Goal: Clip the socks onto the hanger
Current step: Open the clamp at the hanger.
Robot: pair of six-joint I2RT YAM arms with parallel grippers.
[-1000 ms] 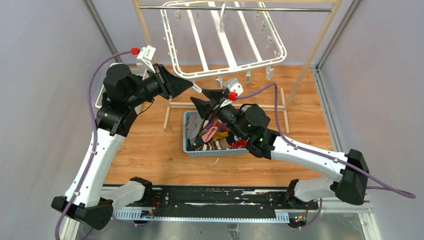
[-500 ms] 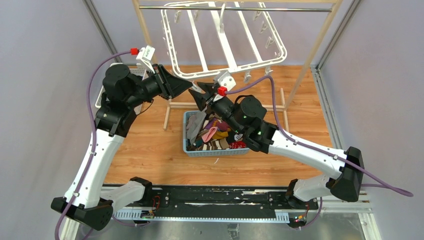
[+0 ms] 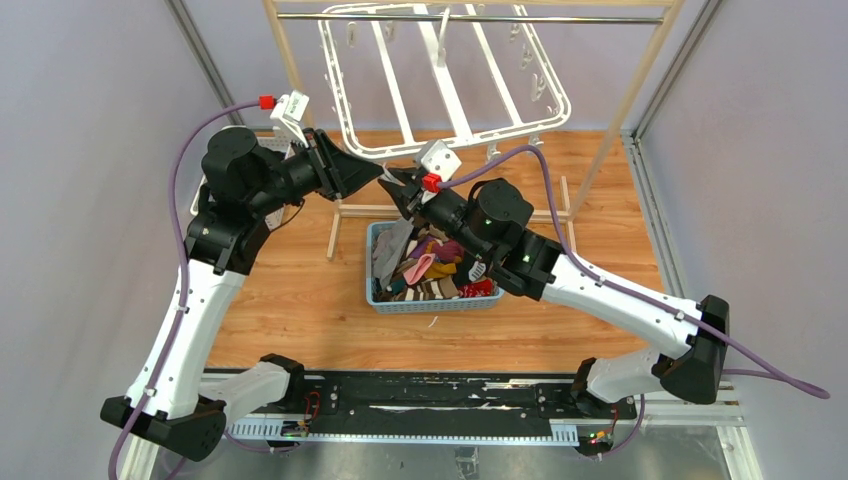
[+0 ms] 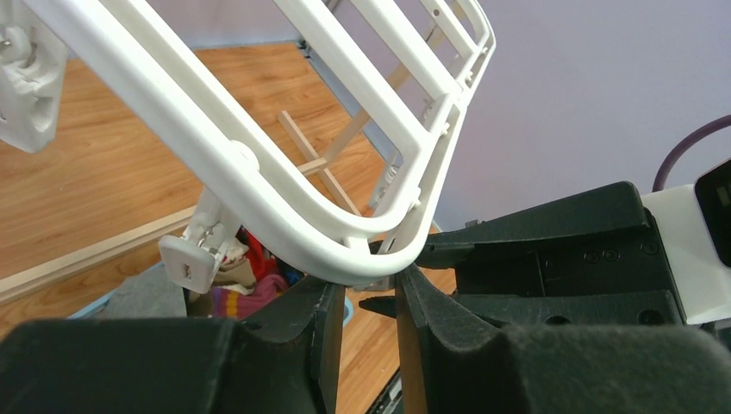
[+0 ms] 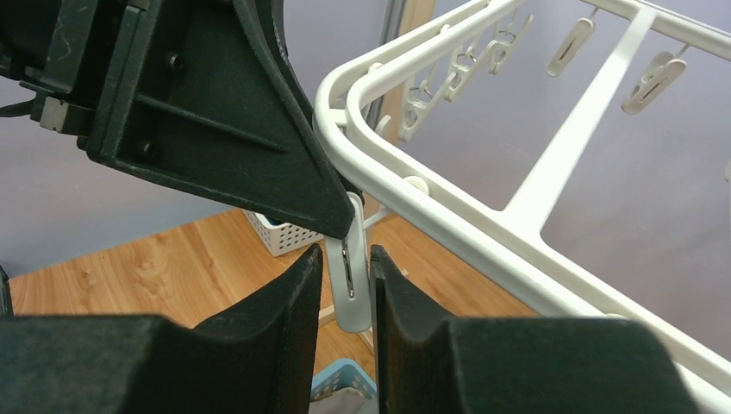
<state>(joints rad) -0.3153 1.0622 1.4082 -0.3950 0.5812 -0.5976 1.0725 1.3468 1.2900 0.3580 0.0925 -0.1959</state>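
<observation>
Robot lab test cell.
Two arms [image 3: 190, 300] bolted to a black rail [image 3: 420, 390] at a wood-grain desk [image 3: 290, 300], boxed in by plain lilac panels [image 3: 90, 150] and metal posts [image 3: 203, 60]; the hanger [image 3: 450, 85] is a staged prop.

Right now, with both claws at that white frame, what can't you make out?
Top view: the clip is hidden under the right gripper.
Right wrist view: gaps too slim to tell whether its fingers press the clip.
Top view: the right arm covers part of the socks in the basket.
</observation>
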